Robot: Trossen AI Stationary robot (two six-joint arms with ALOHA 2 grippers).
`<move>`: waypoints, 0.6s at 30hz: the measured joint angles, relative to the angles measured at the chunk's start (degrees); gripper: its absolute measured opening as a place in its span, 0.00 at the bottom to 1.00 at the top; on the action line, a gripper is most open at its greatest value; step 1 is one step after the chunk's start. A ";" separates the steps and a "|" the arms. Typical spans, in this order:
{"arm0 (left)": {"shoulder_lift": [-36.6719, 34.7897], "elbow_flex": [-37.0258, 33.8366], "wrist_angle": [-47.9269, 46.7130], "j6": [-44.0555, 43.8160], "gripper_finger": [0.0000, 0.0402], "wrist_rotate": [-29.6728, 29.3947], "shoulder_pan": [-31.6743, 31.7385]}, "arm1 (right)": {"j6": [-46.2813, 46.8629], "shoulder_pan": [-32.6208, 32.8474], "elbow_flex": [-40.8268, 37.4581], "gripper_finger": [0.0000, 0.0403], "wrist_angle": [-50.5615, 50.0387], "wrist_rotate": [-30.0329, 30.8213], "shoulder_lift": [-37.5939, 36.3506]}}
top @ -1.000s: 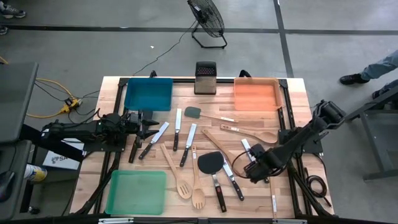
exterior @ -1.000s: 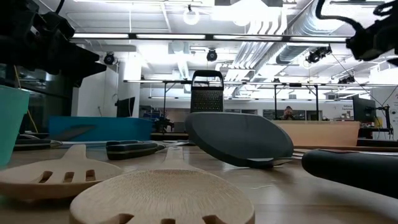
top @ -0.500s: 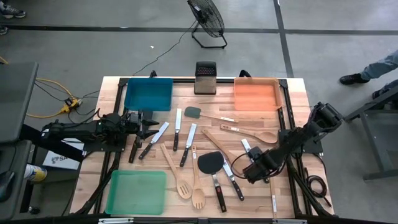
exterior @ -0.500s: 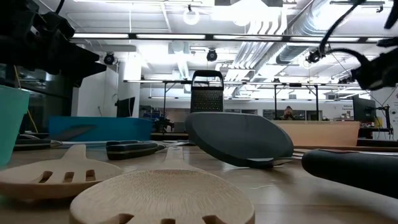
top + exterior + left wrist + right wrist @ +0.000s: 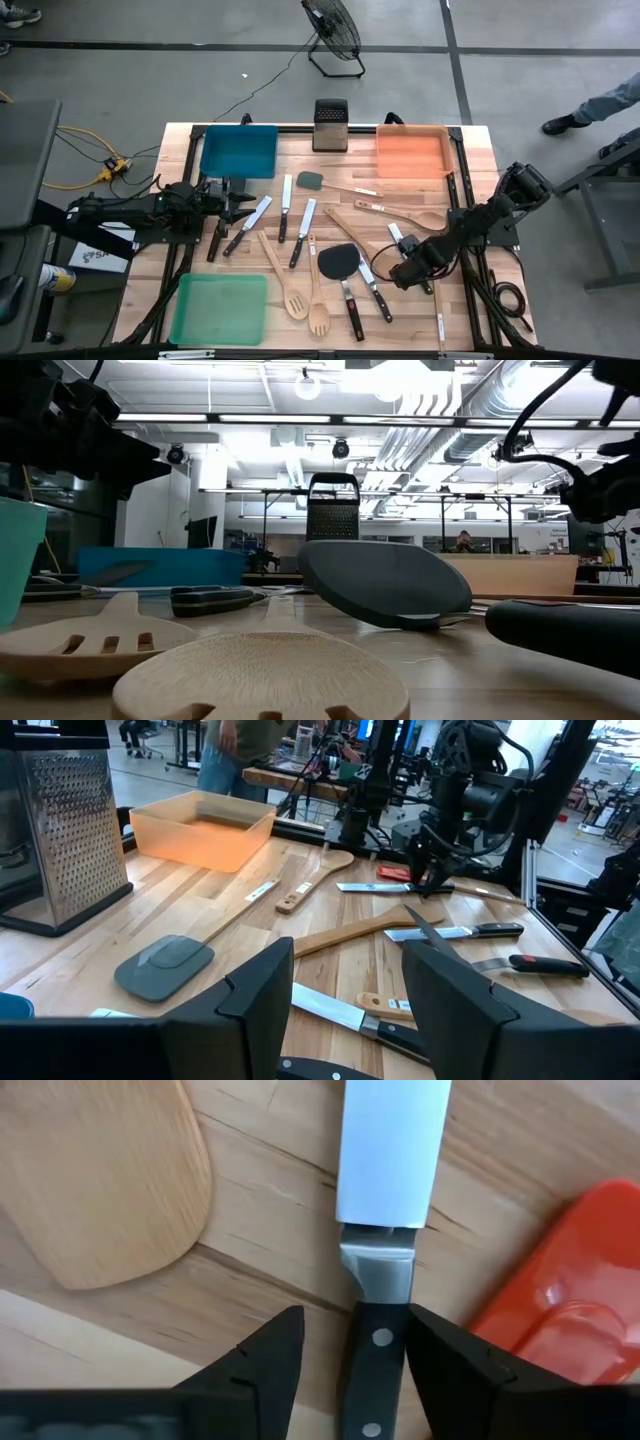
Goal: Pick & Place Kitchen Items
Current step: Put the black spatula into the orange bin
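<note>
right gripper (image 5: 350, 1355): fingers astride knife (image 5: 385, 1230), gap one side, black riveted handle, smooth steel blade | blade tip cropped | left gripper (image 5: 345, 990): parted, empty

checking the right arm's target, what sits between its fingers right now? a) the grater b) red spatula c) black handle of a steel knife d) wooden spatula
c: in the right wrist view the right gripper straddles the knife at its black riveted handle.
</note>
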 joint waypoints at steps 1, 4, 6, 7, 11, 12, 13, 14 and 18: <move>-0.02 0.00 0.02 0.00 0.46 0.00 -0.01 | 0.00 -0.23 -0.18 0.38 -0.01 -0.42 0.00; 0.00 0.00 0.01 -0.01 0.46 0.01 0.01 | -0.12 -0.81 -0.19 0.33 -0.13 -0.65 0.02; -0.02 0.00 0.00 -0.01 0.46 0.00 0.00 | -0.82 -1.27 -0.22 0.28 -0.11 -0.87 0.09; 0.00 0.00 0.00 0.01 0.46 0.00 -0.01 | -1.25 -1.50 -0.22 0.26 -0.11 -1.07 0.09; 0.00 0.00 0.00 0.01 0.46 0.00 0.01 | -2.65 -2.35 -0.24 0.16 -0.28 -1.97 0.13; 0.00 0.00 0.00 0.01 0.46 0.00 -0.01 | -3.20 -2.56 -0.26 0.16 -0.29 -2.39 0.13; 0.00 0.00 0.00 0.01 0.46 0.00 0.01 | -3.94 -2.72 -0.26 0.16 -0.33 -2.85 0.14; 0.00 0.00 0.00 0.00 0.46 0.01 0.00 | -4.39 -2.93 -0.26 0.16 -0.37 -3.12 0.15; 0.00 0.00 0.01 -0.01 0.46 0.00 0.01 | -5.64 -3.65 -0.33 0.16 -0.63 -3.50 -1.14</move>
